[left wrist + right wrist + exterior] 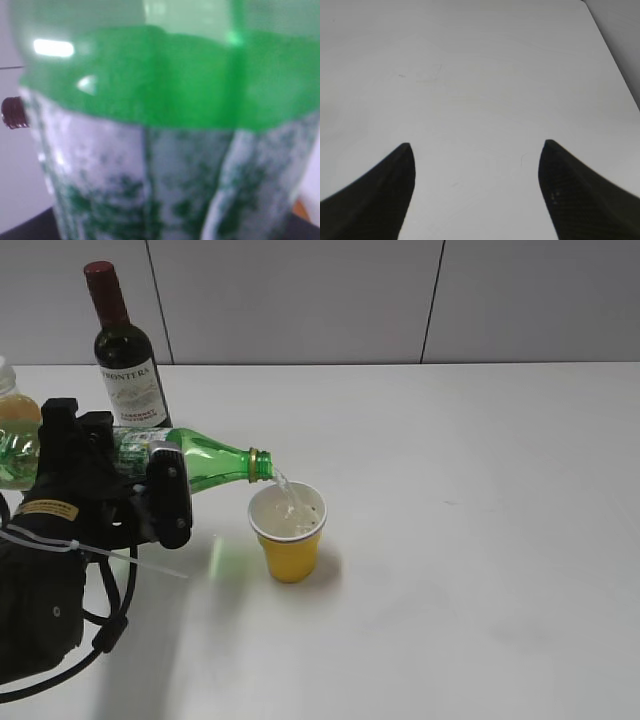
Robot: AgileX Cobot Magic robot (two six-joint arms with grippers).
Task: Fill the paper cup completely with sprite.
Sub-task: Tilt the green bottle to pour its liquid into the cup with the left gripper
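A yellow paper cup [289, 548] stands on the white table [480, 540], partly filled with pale fizzy liquid. My left gripper [150, 480] is shut on the green sprite bottle [215, 462], which lies nearly horizontal with its open mouth over the cup's rim. A clear stream runs from the mouth into the cup. The bottle's green body and pale label [160, 165] fill the left wrist view. My right gripper [476, 150] is open and empty over bare table; it does not show in the exterior view.
A dark wine bottle [125, 355] with a white label stands at the back left; its cap shows in the left wrist view [14, 112]. A juice bottle [15, 430] with a white cap stands at the far left edge. A grey wall runs behind.
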